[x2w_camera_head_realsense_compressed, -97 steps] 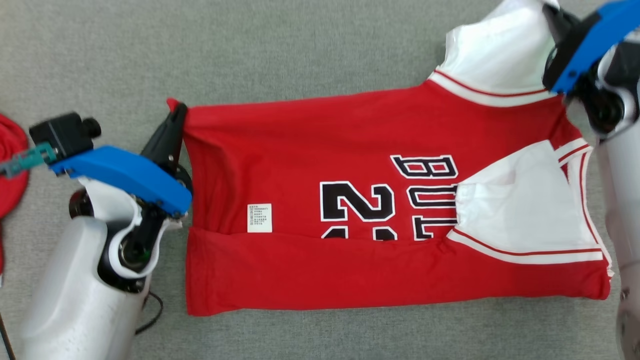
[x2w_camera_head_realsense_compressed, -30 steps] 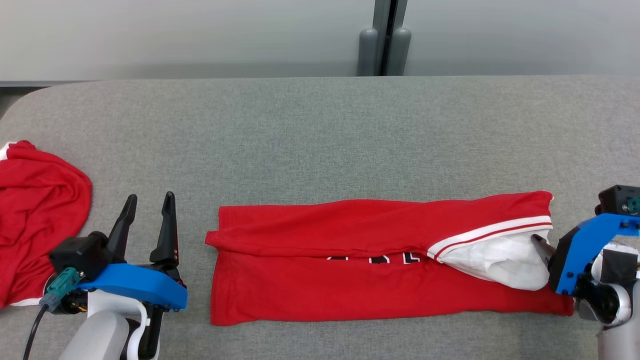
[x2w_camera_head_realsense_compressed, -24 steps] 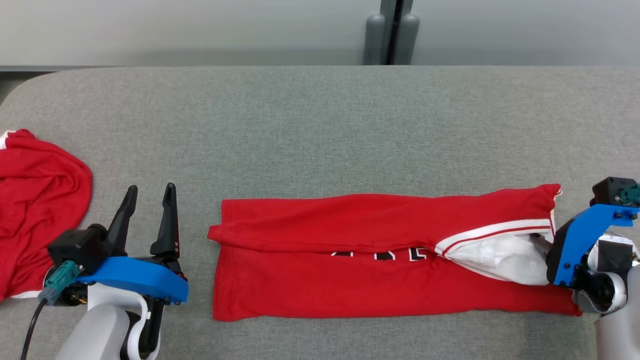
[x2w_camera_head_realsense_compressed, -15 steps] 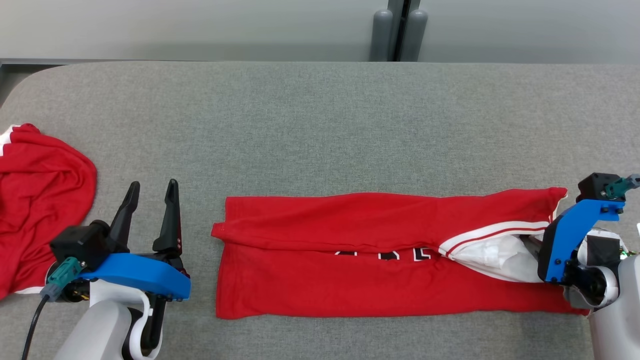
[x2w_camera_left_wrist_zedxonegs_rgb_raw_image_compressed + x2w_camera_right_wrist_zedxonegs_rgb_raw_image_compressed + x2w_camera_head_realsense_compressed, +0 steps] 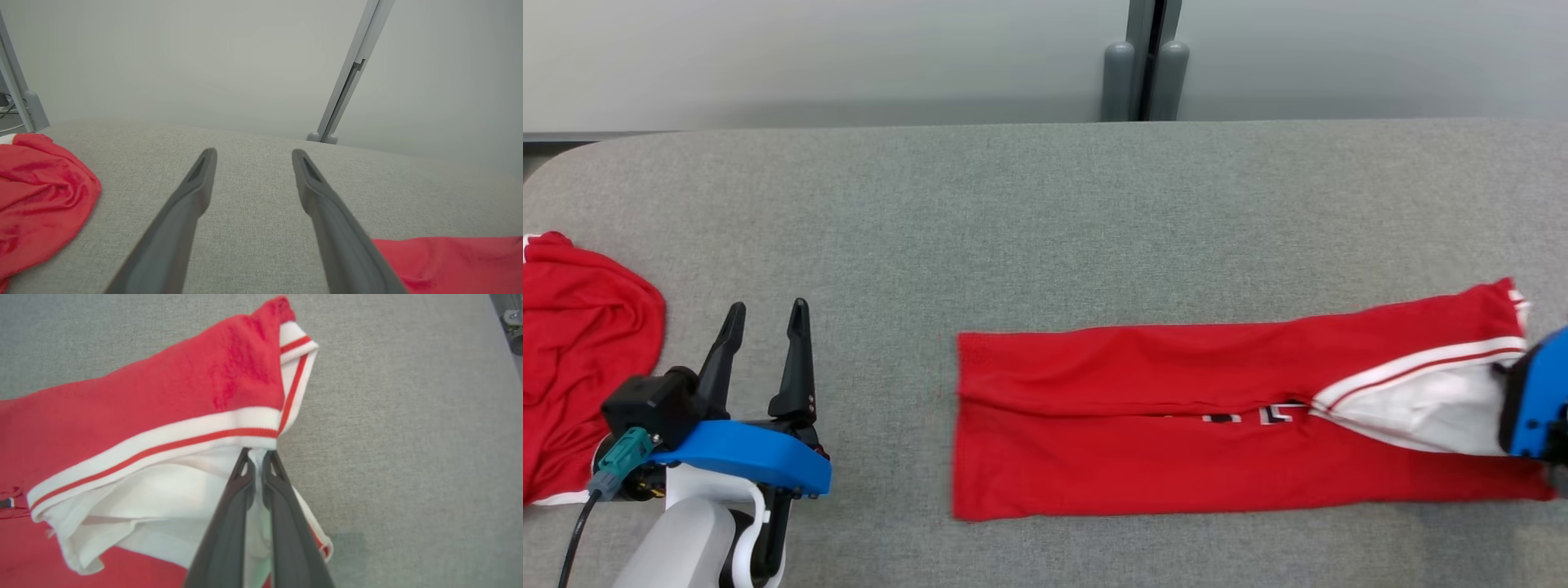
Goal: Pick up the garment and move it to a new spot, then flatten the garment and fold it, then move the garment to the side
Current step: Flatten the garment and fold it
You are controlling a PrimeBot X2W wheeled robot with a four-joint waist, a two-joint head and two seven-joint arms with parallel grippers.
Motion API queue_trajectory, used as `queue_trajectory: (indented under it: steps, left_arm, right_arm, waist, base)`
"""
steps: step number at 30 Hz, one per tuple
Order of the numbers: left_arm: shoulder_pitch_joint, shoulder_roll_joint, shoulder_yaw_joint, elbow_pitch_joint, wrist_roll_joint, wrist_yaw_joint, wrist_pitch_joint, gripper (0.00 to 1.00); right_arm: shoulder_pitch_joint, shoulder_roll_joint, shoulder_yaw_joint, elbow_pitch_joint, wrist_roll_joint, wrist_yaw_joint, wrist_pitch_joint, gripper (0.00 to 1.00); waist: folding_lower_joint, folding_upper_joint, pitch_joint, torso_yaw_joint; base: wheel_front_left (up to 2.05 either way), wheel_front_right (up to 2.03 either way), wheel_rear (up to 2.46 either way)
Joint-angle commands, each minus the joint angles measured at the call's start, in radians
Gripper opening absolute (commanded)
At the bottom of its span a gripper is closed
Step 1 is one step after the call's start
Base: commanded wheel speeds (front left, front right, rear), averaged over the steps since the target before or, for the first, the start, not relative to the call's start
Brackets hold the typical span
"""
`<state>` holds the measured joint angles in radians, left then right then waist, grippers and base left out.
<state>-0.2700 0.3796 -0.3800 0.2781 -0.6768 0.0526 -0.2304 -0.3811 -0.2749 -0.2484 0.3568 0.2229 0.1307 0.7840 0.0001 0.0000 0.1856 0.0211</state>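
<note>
The red jersey (image 5: 1176, 433), soft knit cloth with white and red striped trim, lies folded lengthwise into a long strip on the near right part of the grey fabric-covered worktop (image 5: 1045, 229). Its two long flaps meet along a middle seam where scraps of black lettering peep out.

At the strip's right end the right pincer (image 5: 257, 457) is clenched on the white inner cloth (image 5: 163, 486) just under the striped trim, fingers pressed close together with a thin layer between them. Holding that end makes sense: it looks like the handle for either pulling the strip along the worktop or carrying the end over leftwards for a crosswise fold.

The left pincer (image 5: 768, 305) is released, jaws wide and holding nothing. It stands well apart from the jersey's left end, with bare grey cloth between them. It is between the jersey and a crumpled red garment (image 5: 580, 359) heaped at the near left. This is probably a waiting post that keeps it clear of both.

Open room lies mostly on the far side, a broad band of worktop up to the pale wall (image 5: 849, 57) and the grey post (image 5: 1143, 73). The jersey's right end sits close to the right limit of the head view, so how much worktop remains beyond it I cannot tell there. The right wrist view shows grey cloth past the end.
</note>
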Motion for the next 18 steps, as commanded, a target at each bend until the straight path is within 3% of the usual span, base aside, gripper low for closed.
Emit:
queue_trajectory:
  steps: [1, 6, 10, 18]
  left_arm:
    - [0.009, 0.004, -0.003, -0.006, 0.002, 0.005, -0.001, 1.0]
    - [0.025, 0.011, -0.002, -0.01, -0.005, 0.008, 0.0, 1.0]
    - [0.039, 0.016, -0.002, -0.019, -0.008, 0.016, 0.004, 1.0]
    - [0.056, 0.024, 0.001, -0.04, -0.014, 0.028, 0.007, 1.0]
  right_arm:
    - [0.018, -0.02, -0.019, -0.022, -0.016, 0.0, 0.008, 0.0]
    - [0.048, -0.055, -0.09, -0.099, -0.079, 0.0, 0.06, 0.0]
    - [0.059, -0.028, -0.109, -0.166, -0.098, 0.0, 0.113, 0.0]
    - [0.094, 0.079, 0.046, -0.351, -0.049, 0.0, 0.234, 0.0]
  waist:
    - [-0.0001, 0.0, -0.005, -0.004]
    - [-0.0001, 0.0, -0.023, -0.012]
    - [-0.0001, 0.0, -0.037, -0.016]
    - [-0.0001, 0.0, -0.054, -0.014]
  base:
    - [0.0, 0.0, 0.0]
    - [0.0, 0.0, 0.0]
    - [0.0, 0.0, 0.0]
    - [0.0, 0.0, 0.0]
